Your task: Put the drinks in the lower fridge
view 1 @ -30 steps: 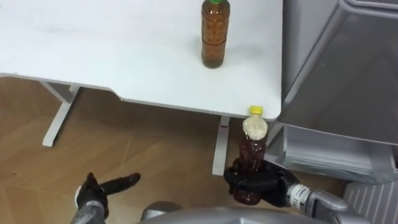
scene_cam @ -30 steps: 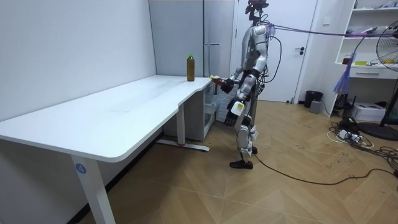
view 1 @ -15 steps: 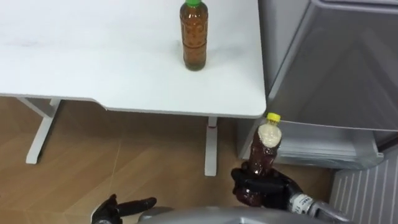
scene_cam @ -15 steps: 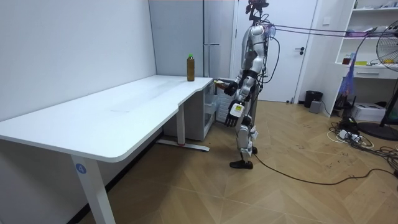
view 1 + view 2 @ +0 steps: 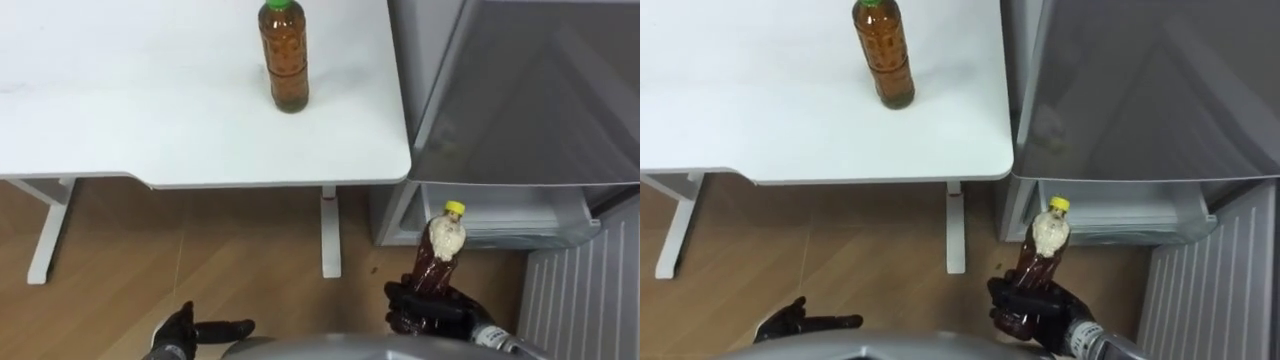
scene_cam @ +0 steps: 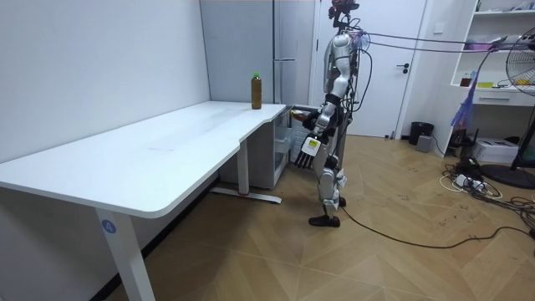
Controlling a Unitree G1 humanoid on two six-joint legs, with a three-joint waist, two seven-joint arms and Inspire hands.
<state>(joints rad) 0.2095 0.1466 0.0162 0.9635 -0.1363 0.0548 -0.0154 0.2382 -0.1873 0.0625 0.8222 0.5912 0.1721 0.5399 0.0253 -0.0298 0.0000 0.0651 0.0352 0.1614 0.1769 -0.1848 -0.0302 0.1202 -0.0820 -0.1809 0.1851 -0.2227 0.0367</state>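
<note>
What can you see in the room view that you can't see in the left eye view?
Room view alone: the whole robot standing by the table's corner before the fridge, a white door, a fan and wall shelves. Left eye view alone: a look down into the open lower fridge compartment and the held bottle's yellow cap. Both: the white table, the green-capped bottle standing on it, the grey fridge, the right hand curled round the brown bottle, and the left hand open, low down.

The white tabletop is smooth and matt. The green-capped brown bottle and yellow-capped brown bottle are glossy plastic.
</note>
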